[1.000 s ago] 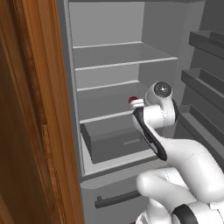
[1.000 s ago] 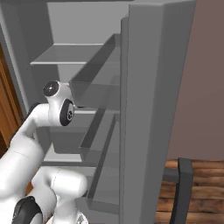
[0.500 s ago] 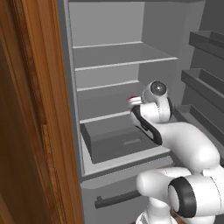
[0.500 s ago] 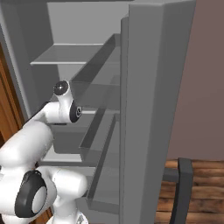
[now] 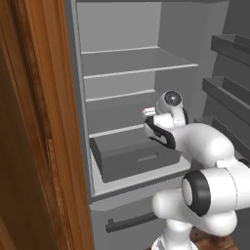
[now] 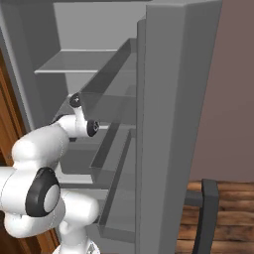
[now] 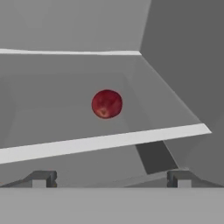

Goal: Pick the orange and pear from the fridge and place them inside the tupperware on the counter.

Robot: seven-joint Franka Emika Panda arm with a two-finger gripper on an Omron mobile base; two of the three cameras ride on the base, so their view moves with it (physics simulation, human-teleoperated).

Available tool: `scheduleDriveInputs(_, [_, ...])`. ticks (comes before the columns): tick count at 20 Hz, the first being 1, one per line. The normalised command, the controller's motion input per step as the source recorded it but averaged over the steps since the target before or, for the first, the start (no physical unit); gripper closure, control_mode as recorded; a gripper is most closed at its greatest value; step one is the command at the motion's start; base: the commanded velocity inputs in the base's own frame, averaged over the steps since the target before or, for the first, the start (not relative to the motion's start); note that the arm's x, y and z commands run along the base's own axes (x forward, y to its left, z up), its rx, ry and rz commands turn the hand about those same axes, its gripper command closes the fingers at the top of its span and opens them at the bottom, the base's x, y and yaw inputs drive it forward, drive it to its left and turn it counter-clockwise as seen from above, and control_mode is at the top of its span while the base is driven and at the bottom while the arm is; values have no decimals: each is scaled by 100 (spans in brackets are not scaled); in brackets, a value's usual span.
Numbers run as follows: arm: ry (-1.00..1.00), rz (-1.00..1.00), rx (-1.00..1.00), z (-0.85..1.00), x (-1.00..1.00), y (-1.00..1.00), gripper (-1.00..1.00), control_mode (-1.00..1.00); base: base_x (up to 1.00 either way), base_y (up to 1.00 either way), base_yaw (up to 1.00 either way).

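Over the last second the arm has folded in closer to the fridge point(image 5: 127, 63): its elbow has swung forward and now bulks large and white at the lower right of the left base view, while the wrist has climbed a little and pushed deeper between the shelves. In the earlier left base picture a speck of dark red showed just beside the hand; now the hand covers that spot and only a pale sliver shows at its edge.

The gripper point(image 7: 109, 177) points into a shelf bay, its two small dark fingertips point(image 7: 41, 178) set well apart near the bottom corners of the hand view, so the jaws stand wide and hold nothing. Straight ahead, between those tips and beyond the pale front lip of the shelf point(image 7: 100, 142), sits the pear point(image 7: 106, 103): a smooth, dark red, nearly round fruit with a faint yellowish patch low on its skin. It rests on the flat matte grey shelf floor, clear of the back wall and the right side wall, untouched.

The fridge interior is plain pale grey, with thin flat shelves edged in lighter strips. Below the hand, a boxy darker grey drawer point(image 5: 129, 156) juts forward, a shallow recessed pull in its face. The open door's racks point(image 6: 116, 163) run as long shallow troughs. A warm brown wood-grained panel point(image 5: 34, 127) flanks the fridge on the left.
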Motion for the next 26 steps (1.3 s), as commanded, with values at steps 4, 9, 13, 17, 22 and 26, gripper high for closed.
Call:
scheduleDriveInputs(4, [0,0,0,-16,37,-10,-100,-100,0,0,0])
scheduleDriveInputs(9, [0,0,0,-13,41,-1,-100,-100,0,0,0])
scheduleDriveInputs(13, [0,0,0,-14,38,0,-100,-100,0,0,0])
scheduleDriveInputs(17, [0,0,0,-22,37,0,-100,-100,0,0,0])
scheduleDriveInputs(22, [0,0,0,-24,37,0,-100,-100,0,0,0])
scheduleDriveInputs(26, [0,0,0,-17,41,0,-100,-100,0,0,0])
